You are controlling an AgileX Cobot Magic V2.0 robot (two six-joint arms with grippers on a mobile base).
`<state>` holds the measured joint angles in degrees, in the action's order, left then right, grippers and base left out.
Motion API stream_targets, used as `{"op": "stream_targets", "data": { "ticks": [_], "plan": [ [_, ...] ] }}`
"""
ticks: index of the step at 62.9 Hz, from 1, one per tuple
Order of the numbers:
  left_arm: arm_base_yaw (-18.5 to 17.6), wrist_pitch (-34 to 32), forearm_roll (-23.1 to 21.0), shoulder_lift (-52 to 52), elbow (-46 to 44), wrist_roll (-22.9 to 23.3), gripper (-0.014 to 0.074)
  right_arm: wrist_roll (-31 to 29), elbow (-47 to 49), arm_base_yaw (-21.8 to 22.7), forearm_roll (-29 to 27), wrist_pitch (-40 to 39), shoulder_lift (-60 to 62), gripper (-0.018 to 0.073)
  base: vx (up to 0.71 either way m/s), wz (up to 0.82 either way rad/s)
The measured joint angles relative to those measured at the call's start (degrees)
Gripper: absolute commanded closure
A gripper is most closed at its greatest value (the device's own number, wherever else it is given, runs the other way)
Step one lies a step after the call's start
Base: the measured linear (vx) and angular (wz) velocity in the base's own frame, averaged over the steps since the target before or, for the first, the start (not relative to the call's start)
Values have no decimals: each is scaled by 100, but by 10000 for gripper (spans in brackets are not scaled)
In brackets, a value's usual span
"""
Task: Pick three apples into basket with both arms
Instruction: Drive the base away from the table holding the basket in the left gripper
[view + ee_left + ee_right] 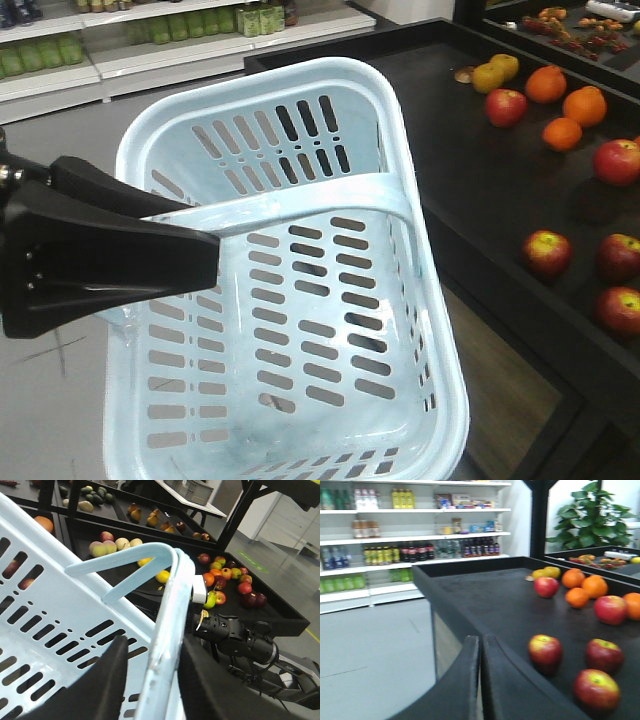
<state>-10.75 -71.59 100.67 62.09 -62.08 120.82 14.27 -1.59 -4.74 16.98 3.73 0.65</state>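
Pale blue basket point(300, 90) near three dark-red apples point(547, 252)

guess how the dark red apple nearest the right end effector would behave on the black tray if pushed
The apple is round and sits free on the flat tray, so it would probably roll rather than slide. Its skin looks smooth, so the right end effector may slip off. No neighbour touches it to stop it.
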Motion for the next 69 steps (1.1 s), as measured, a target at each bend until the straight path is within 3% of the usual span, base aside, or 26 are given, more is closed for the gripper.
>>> {"op": "stream_targets", "data": {
  "ticks": [69],
  "plan": [
    [0, 0, 0, 0, 0, 0, 603, 0, 0, 0, 0, 0, 0, 564, -6, 38]
  ]
}}
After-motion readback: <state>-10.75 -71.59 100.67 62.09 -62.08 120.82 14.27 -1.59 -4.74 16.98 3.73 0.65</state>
